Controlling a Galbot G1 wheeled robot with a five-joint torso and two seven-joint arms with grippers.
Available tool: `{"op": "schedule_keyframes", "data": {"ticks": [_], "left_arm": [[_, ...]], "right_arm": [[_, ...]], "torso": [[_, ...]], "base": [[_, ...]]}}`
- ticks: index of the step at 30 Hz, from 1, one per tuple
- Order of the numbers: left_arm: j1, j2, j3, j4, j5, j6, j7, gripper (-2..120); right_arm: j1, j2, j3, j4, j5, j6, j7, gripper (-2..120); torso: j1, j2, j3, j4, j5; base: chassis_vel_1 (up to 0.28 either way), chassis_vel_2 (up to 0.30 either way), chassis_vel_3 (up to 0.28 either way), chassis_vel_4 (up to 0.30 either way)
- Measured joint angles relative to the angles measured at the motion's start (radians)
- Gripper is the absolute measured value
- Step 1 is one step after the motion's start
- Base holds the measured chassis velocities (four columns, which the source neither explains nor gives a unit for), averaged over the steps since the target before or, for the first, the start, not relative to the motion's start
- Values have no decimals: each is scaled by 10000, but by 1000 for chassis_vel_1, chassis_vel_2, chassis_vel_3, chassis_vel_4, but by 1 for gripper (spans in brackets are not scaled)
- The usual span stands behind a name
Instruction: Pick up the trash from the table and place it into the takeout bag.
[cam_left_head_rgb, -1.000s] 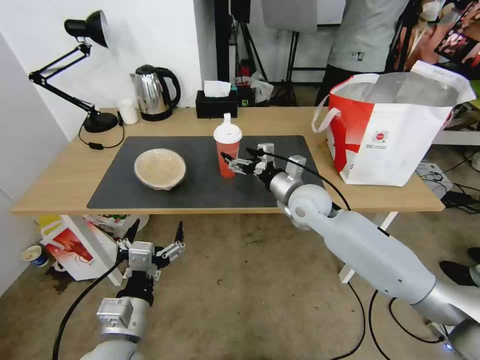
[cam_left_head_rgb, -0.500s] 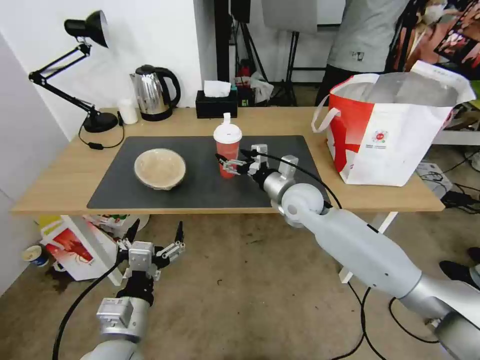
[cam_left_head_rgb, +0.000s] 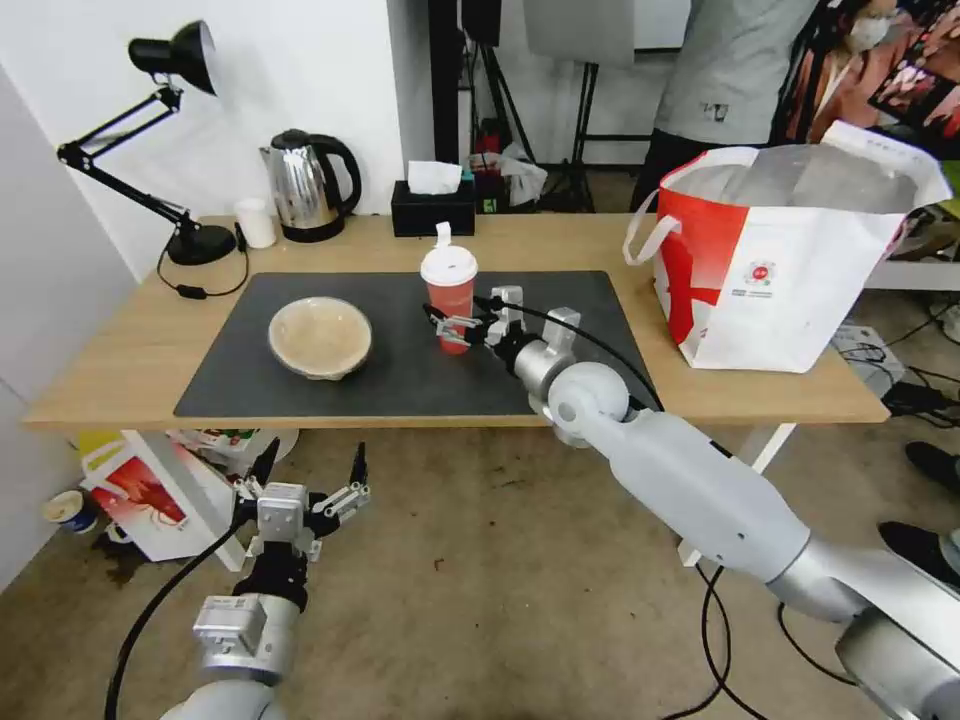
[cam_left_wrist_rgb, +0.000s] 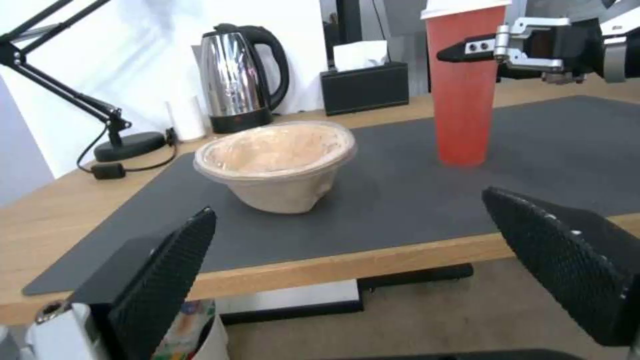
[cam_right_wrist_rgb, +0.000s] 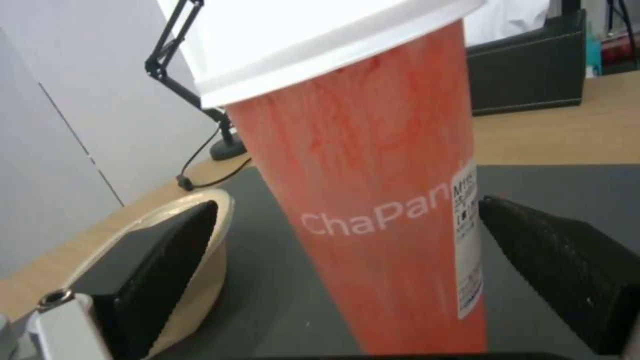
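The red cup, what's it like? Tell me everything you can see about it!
The red cup is tall and narrows toward its base, with a white lid that has a small tab sticking up. White letters on its side read "ChaPan", beside a white printed label. It looks like paper or thin plastic. It stands on the dark grey mat, leaning slightly, between the beige bowl and the takeout bag. The right tool has an open finger on each side of it, apparently not squeezing.
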Motion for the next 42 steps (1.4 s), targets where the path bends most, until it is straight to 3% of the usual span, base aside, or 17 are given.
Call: {"op": "schedule_keyframes", "data": {"ticks": [10, 23, 42], "left_arm": [[0, 0, 1, 0, 0, 0, 0, 100], [0, 0, 0, 0, 0, 0, 0, 100], [0, 0, 0, 0, 0, 0, 0, 100]], "right_arm": [[-33, 74, 133, -256, -185, 113, -44, 100], [-78, -55, 311, -203, 40, 171, -79, 54], [-90, -165, 344, 24, 208, 172, -278, 12]], "torso": [[0, 0, 0, 1, 0], [1, 0, 0, 1, 0], [0, 0, 0, 1, 0]], "base": [[0, 0, 0, 0], [0, 0, 0, 0], [0, 0, 0, 0]]}}
